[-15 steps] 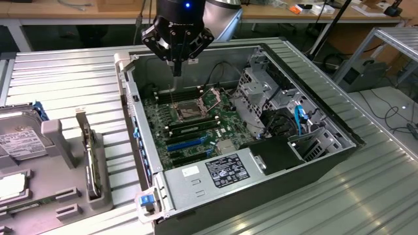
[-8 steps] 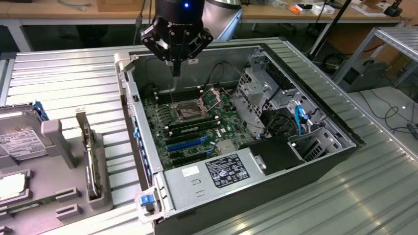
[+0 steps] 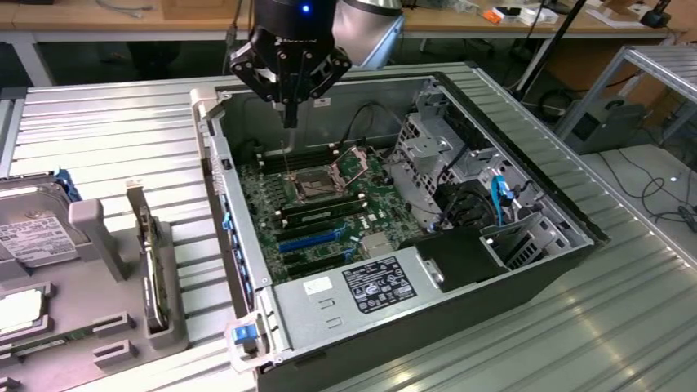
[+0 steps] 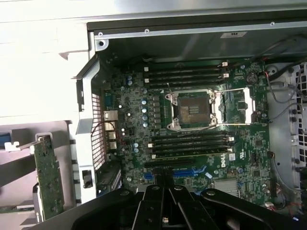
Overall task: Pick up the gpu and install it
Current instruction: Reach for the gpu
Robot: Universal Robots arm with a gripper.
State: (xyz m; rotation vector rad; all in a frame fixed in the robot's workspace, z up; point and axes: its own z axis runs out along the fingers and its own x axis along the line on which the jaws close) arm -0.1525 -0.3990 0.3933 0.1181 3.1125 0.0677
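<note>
The gpu (image 3: 148, 257) stands on edge in a grey holder (image 3: 104, 327) at the exterior view's left, outside the computer case. In the wrist view its greenish circuit-board face (image 4: 48, 184) shows beside the case wall. My gripper (image 3: 290, 114) hangs shut and empty above the far end of the open case, over the motherboard (image 3: 316, 204) and well apart from the gpu. The wrist view shows my black fingers (image 4: 156, 203) pressed together above the memory slots (image 4: 192, 173).
The case (image 3: 544, 245) lies open on a ribbed metal table. Inside it are a CPU socket (image 4: 192, 108), memory sticks (image 4: 189, 74), drive cages (image 3: 436, 151) and a power supply (image 3: 365, 286). A hard drive (image 3: 33, 233) sits by the holder.
</note>
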